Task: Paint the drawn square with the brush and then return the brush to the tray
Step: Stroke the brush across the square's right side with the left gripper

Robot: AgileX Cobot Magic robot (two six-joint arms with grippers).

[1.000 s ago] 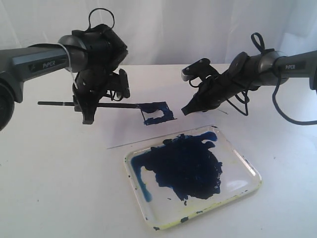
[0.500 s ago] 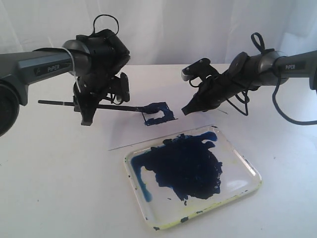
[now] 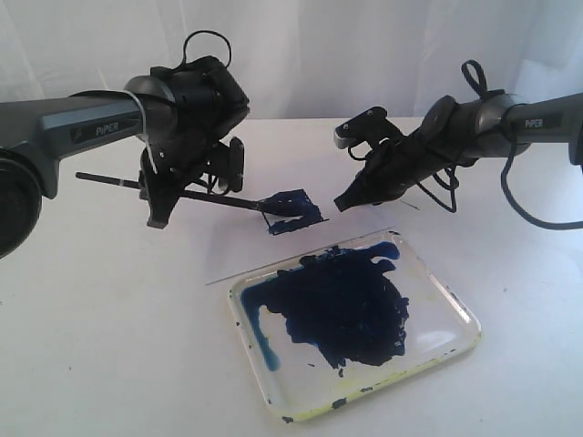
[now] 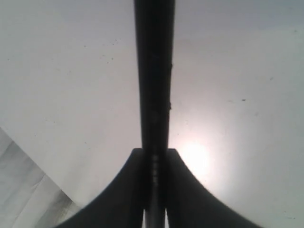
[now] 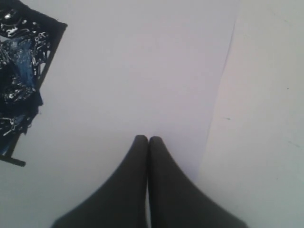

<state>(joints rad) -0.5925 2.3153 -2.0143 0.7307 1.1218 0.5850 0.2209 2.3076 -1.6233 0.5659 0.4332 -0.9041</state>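
My left gripper (image 3: 164,196) is shut on the brush (image 3: 205,198), a long thin black stick. Its blue tip rests on the drawn square (image 3: 293,210), whose inside is mostly dark blue. In the left wrist view the brush (image 4: 154,80) runs straight out between the closed fingers of the left gripper (image 4: 154,154). My right gripper (image 3: 343,200) is shut on nothing and holds its tips above the white paper sheet (image 3: 364,218) just right of the square. The right wrist view shows the right gripper (image 5: 148,139) above the paper beside the drawn square (image 5: 21,71). The tray (image 3: 460,314) lies in front.
The tray is smeared with a big dark blue paint blob (image 3: 342,305) and has a yellowish rim. The paper's right edge (image 5: 223,80) runs close to the right gripper's tips. A white curtain hangs behind the white table (image 3: 100,346).
My left gripper has turned slightly with the brush, whose handle now tilts down toward the tip. More of the square's inside is blue. The right arm has not moved.
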